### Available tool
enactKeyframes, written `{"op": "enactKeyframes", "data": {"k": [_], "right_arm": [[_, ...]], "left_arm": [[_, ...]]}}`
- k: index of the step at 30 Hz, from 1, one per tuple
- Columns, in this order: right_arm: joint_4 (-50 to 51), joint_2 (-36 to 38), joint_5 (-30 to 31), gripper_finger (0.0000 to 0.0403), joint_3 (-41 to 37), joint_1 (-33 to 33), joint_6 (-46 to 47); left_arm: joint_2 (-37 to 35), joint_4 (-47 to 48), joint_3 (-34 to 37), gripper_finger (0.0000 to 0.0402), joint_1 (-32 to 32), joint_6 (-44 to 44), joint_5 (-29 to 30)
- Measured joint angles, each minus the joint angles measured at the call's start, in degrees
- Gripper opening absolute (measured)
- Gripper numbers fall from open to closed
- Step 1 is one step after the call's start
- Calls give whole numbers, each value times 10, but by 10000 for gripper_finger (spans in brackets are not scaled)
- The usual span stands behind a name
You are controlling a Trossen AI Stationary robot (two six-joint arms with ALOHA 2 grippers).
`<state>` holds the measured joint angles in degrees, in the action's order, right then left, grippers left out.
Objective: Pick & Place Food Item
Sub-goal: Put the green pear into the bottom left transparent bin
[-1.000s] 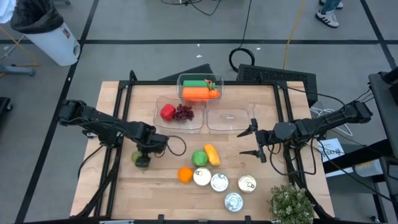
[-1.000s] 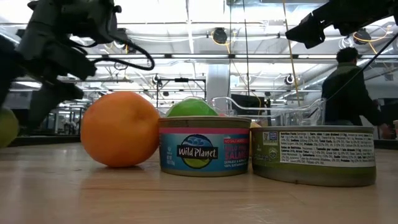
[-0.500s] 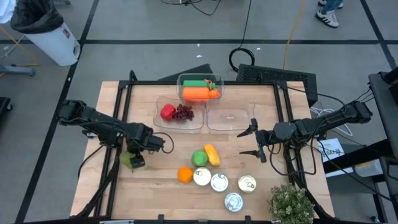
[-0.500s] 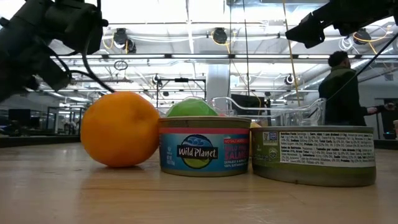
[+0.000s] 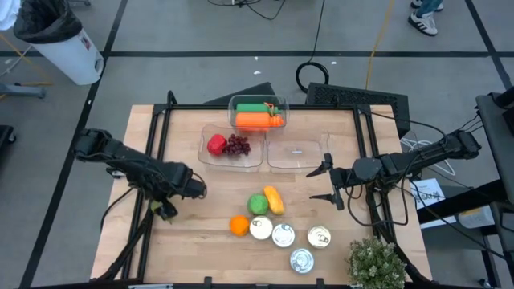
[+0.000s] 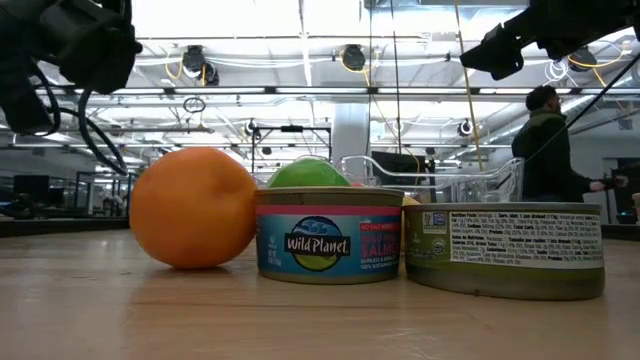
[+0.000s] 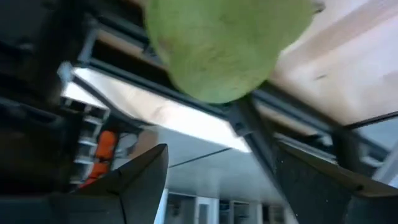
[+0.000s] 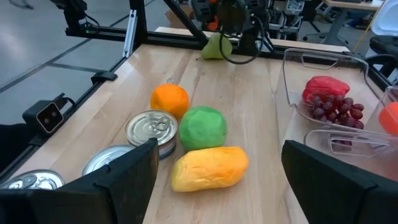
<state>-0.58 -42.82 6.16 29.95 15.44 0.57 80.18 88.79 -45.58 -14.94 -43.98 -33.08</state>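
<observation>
The green pear (image 5: 165, 211) is at the table's left edge, under my left gripper (image 5: 169, 205), which is shut on it and slants down. In the left wrist view the pear (image 7: 224, 50) looms just past the two fingers. The right wrist view shows the pear (image 8: 216, 47) far off, below the dark left gripper. The low view does not show it. My right gripper (image 5: 323, 183) waits open above the table's right half, holding nothing. My left gripper holds the green pear from above, slanting down toward the table's left edge. The gripper's own body hides the place of contact in the high view, and which part of the pear (image 7: 211, 93) the fingers are on does not show. Whether the pear is clear of the table, I cannot tell.
An orange (image 5: 238, 225), a green ball-shaped fruit (image 5: 257, 203) and a yellow mango (image 5: 274, 199) lie mid-table, with several cans (image 5: 283, 234) nearer the front. Clear trays (image 5: 241, 163) stand at the back, one with a red item and grapes. A potted plant (image 5: 375, 265) is at the near right.
My left gripper has gone toward the table's left edge and rolled its wrist, taking the pear with it. The pear has left the low view. The fingers' gap shows no change.
</observation>
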Motion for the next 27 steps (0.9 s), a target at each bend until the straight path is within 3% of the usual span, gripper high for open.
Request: {"op": "enactKeyframes", "data": {"k": [7, 14, 17, 23, 27], "right_arm": [[5, 0, -2, 320, 0, 0, 3], [8, 0, -2, 320, 0, 0, 3], [6, 0, -2, 320, 0, 0, 3], [4, 0, -2, 320, 0, 0, 3], [0, -1, -2, 320, 0, 0, 3]], "left_arm": [[0, -129, 0, 296, -25, -81, 59], [-2, -231, -4, 296, -11, -93, 42], [-3, -243, -5, 296, 11, -91, 84], [-5, -351, -1, 296, 59, -44, 271], [-3, -425, -7, 296, 94, 9, 277]]}}
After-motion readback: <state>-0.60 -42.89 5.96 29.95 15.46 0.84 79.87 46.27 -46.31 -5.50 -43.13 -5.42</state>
